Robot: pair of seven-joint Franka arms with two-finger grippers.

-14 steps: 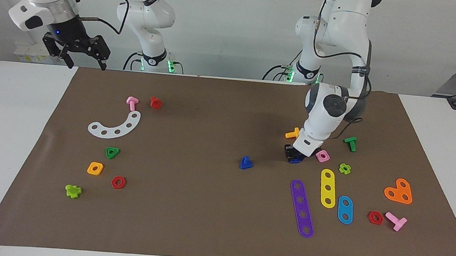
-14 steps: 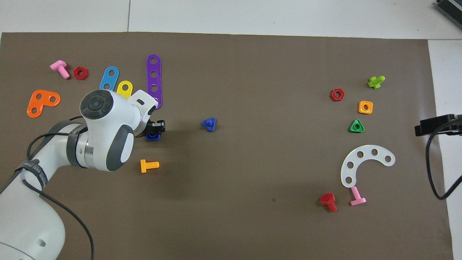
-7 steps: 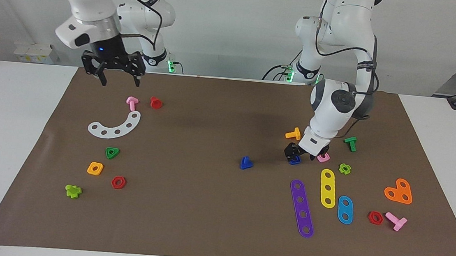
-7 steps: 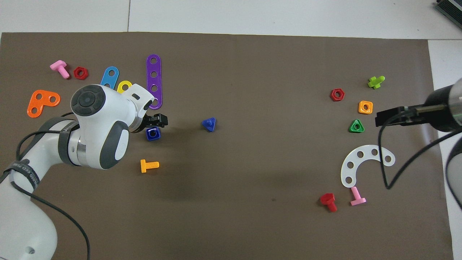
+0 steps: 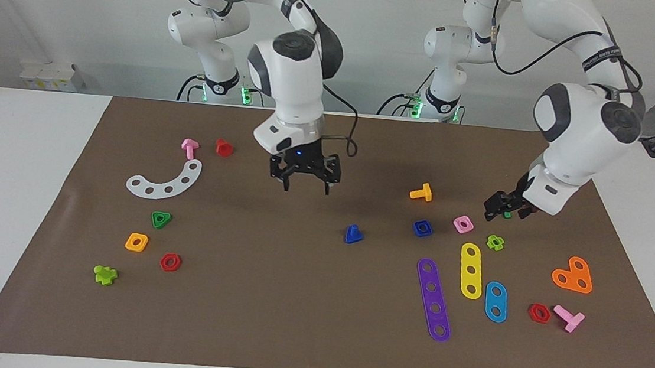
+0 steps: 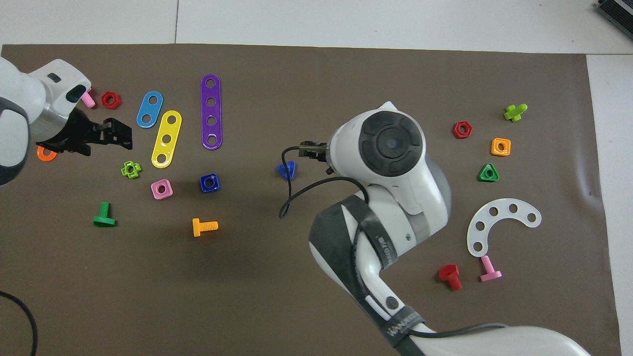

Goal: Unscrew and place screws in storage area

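Facing view. Blue screw: dark blue plastic, triangular head flat on the brown mat, short stubby shaft pointing up; stands free near the middle of the bench. Blue square nut: beside the screw toward the left arm's end, apart from it. Right hand: raised over bare mat, fingers spread, holding nothing. Left hand: raised over the green screw, fingers apart, empty.

Overhead view. Blue screw: triangular outline clear, lying just beside the right hand's tip. Storage patch: bare mat among the white curved strip, green triangle nut, orange square nut and red hexagon nut; the screw lies well apart from it. Left hand: over the mat near the yellow strip.
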